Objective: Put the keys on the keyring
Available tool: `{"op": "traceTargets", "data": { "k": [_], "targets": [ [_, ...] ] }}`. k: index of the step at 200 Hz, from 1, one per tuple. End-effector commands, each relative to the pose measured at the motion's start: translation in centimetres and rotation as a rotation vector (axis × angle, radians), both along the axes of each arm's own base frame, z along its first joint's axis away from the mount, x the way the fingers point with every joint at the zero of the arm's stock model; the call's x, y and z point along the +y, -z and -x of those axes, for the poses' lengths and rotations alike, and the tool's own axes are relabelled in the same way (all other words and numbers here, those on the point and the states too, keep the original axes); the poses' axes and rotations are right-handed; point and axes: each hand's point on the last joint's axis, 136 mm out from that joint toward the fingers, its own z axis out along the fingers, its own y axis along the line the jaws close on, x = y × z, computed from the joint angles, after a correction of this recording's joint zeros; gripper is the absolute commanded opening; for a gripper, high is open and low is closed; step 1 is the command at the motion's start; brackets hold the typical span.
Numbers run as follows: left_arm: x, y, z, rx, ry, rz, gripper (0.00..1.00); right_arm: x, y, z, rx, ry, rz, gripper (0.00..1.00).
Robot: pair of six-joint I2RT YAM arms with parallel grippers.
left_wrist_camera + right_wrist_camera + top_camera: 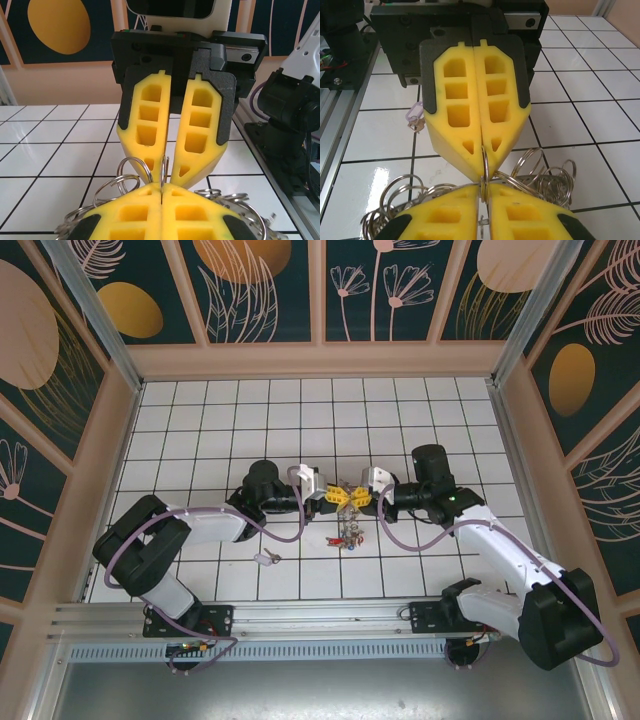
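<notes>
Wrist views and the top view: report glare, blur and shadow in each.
Right wrist view: glare on the tiles at lower left, the ring sharp. Left wrist view: the left pincer at the bottom edge looks soft. Top external view: even light, faint shadows beneath the arms, the keys too small to resolve.

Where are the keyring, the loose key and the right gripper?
keyring [484, 172]: right wrist view, edge-on rim between the fingertips.
loose key [267, 558]: top view, its pale tag.
right gripper [165, 176]: left wrist view, midway between its fingertips.
</notes>
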Motion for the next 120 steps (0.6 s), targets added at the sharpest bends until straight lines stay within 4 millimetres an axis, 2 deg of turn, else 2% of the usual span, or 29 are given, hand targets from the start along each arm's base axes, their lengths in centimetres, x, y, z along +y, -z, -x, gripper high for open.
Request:
{"op": "traceTargets", "data": {
  "k": [1, 12, 25, 58, 66, 75, 83, 101, 120],
  "targets": [
    [-0.3, -1.5, 0.2, -0.036, 0.019, 0.056, 0.0, 0.6, -1.2, 0.8, -0.039, -0.059, -0.049, 0.15],
    [-0.3, -1.4, 0.2, -0.034, 0.018, 0.055, 0.0, 0.6, -1.3, 0.8, -0.04, -0.059, -0.05, 0.14],
    [-0.3, -1.4, 0.1, -0.03, 0.018, 0.056, 0.0, 0.6, -1.2, 0.8, -0.039, -0.063, -0.049, 0.0],
    [-0.4, -1.3, -0.3, -0.016, 0.005, 0.038, 0.0, 0.4, -0.9, 0.6, -0.045, -0.042, -0.029, 0.0],
    [-0.6, -1.0, -0.5, -0.011, 0.004, 0.015, 0.09, 0.4, -0.8, 0.5, -0.044, -0.035, -0.017, 0.0],
    [-0.7, -0.7, -0.4, -0.019, 0.014, -0.013, 0.27, 0.2, -0.6, 0.2, -0.045, -0.02, 0.002, 0.0],
    [-0.7, -0.6, -0.3, -0.031, 0.024, -0.035, 0.3, 0.0, -0.4, 0.0, -0.049, -0.009, 0.026, 0.0],
    [-0.6, -0.1, -0.4, -0.063, 0.03, -0.092, 0.3, -0.4, -0.1, -0.4, -0.053, 0.015, 0.082, 0.0],
    [-0.6, 0.7, -0.5, -0.081, 0.038, -0.155, 0.23, -0.7, -0.3, -0.7, -0.061, 0.035, 0.11, 0.0]
  ]
}}
